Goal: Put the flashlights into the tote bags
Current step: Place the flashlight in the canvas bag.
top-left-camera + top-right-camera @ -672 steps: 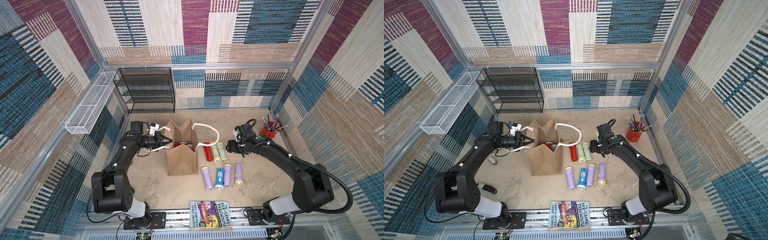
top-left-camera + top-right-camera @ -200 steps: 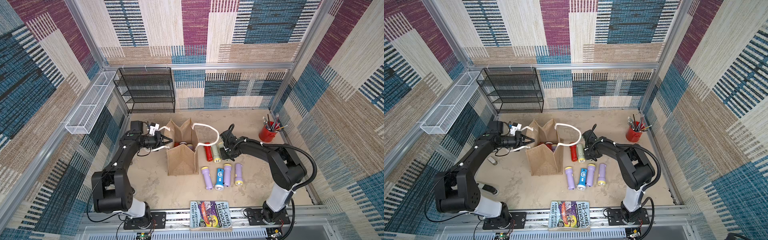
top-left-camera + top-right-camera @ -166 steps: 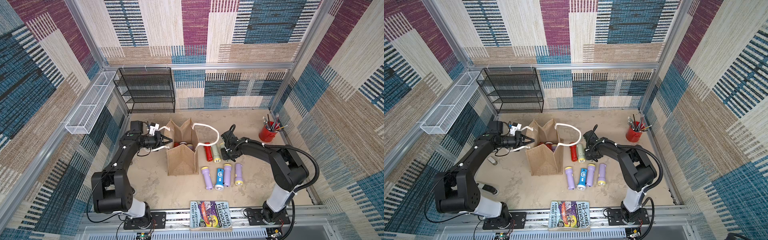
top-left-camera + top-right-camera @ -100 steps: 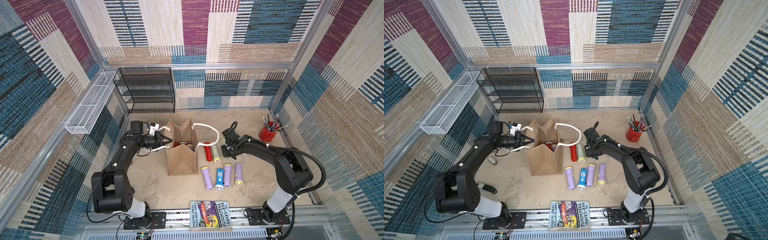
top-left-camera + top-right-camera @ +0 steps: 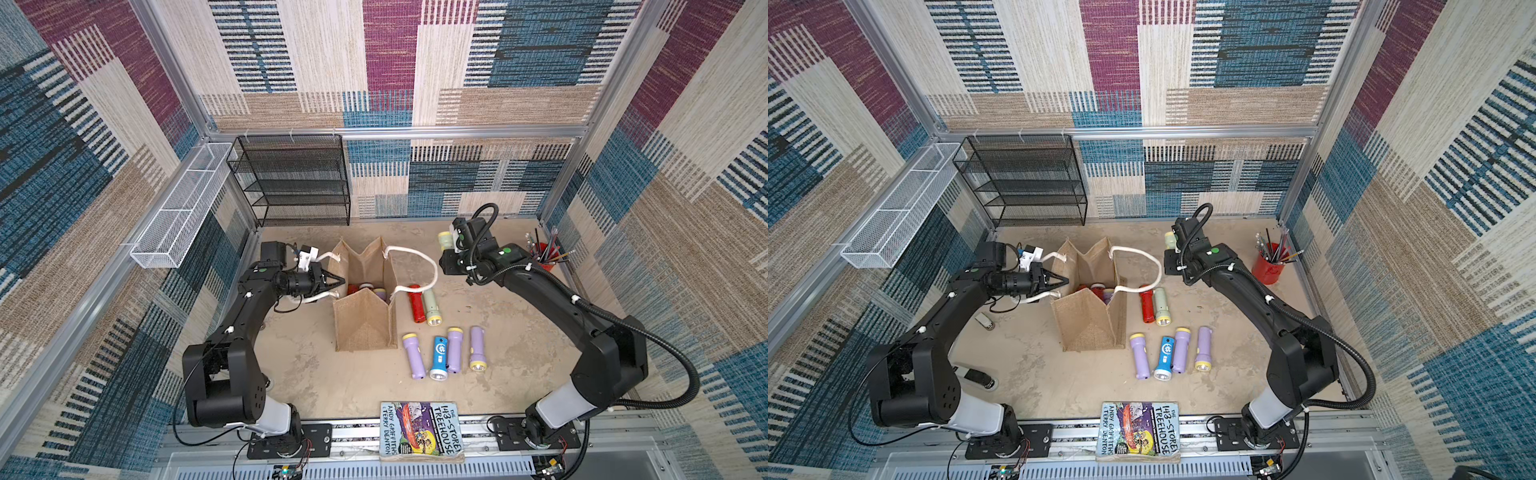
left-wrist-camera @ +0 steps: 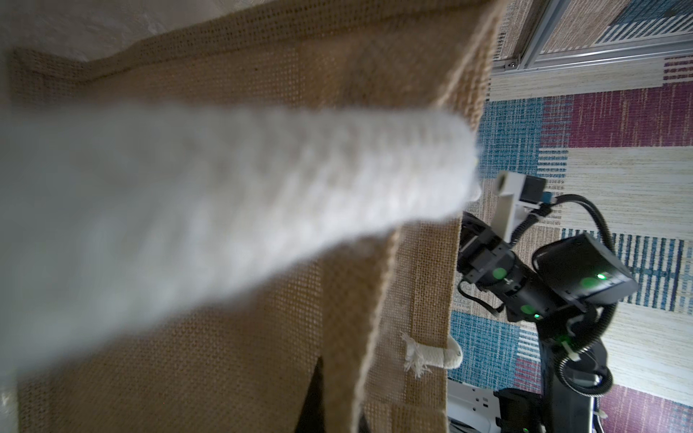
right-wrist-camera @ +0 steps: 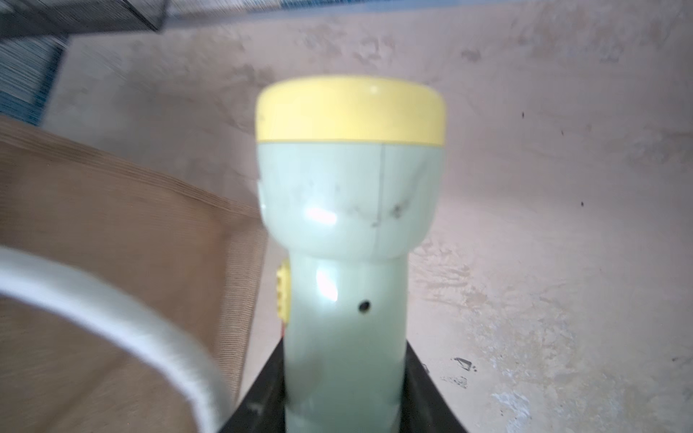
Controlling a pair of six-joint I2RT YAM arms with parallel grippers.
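The tan tote bag [image 5: 365, 322] stands open mid-table, with several flashlights [image 5: 360, 287] lying inside. My left gripper [image 5: 338, 281] is shut on the bag's left rim [image 6: 375, 307], next to a white rope handle [image 6: 225, 195]. My right gripper [image 5: 451, 249] hangs above the table, right of the bag, shut on a pale green flashlight [image 7: 348, 210] with a yellow collar. A red flashlight [image 5: 414, 303] and a pale green one [image 5: 431, 306] lie beside the bag. In front of these lie three lilac flashlights [image 5: 413, 355] and a blue one [image 5: 439, 357].
A red cup of pencils [image 5: 546, 259] stands at the right wall behind the right arm. A black wire rack [image 5: 299, 183] is at the back left and a white mesh basket [image 5: 178, 208] hangs on the left wall. A book [image 5: 419, 430] lies at the front edge.
My right gripper has closed on a pale green flashlight in the row beside the bag and lifted it up and toward the back. The left arm and the bag have not moved.
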